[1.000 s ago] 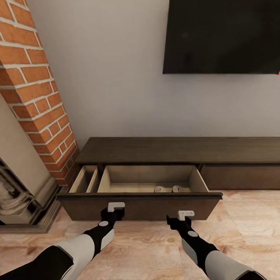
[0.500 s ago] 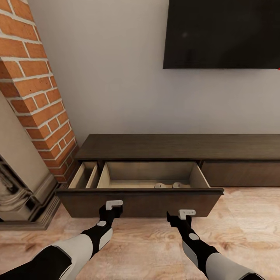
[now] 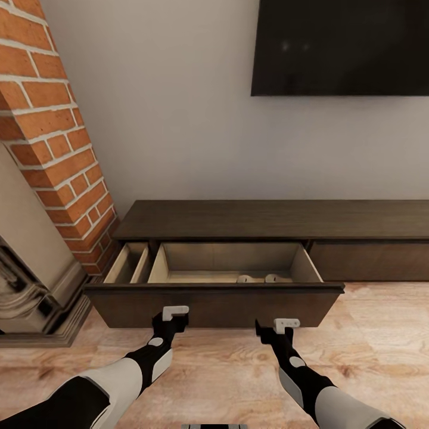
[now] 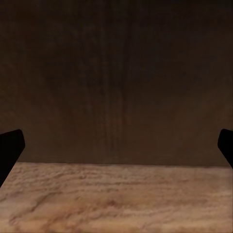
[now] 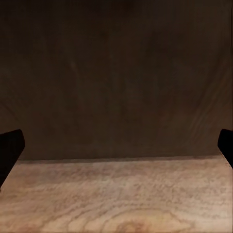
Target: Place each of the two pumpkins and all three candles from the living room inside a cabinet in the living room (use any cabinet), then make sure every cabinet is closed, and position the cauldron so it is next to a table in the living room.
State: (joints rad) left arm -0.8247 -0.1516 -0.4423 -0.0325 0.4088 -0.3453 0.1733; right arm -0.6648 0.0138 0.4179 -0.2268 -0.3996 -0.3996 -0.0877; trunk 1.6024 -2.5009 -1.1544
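Note:
The long dark-brown cabinet [image 3: 274,217] stands against the wall with its left drawer pulled out, pale wood inside. Two small squat candles [image 3: 244,278] [image 3: 271,277] sit side by side at the drawer's near edge, half hidden by the drawer front [image 3: 214,307]. My left gripper [image 3: 173,317] and right gripper [image 3: 285,329] are both open and held low just before that drawer front, nothing between their fingers. In the wrist views the dark front [image 4: 116,82] [image 5: 116,73] looms close, with each gripper [image 4: 116,150] [image 5: 116,150] spread wide. Pumpkins, cauldron and table are out of view.
A brick chimney [image 3: 53,149] and a stone fireplace surround [image 3: 30,286] stand at the left, close to the drawer's corner. A dark television [image 3: 339,47] hangs on the wall above. The cabinet's right drawer front [image 3: 369,262] is shut. Wooden floor [image 3: 381,333] spreads to the right.
The whole picture has slid upward a little, so the camera has moved. Both grippers stay open in front of the drawer front; the drawer stays pulled out.

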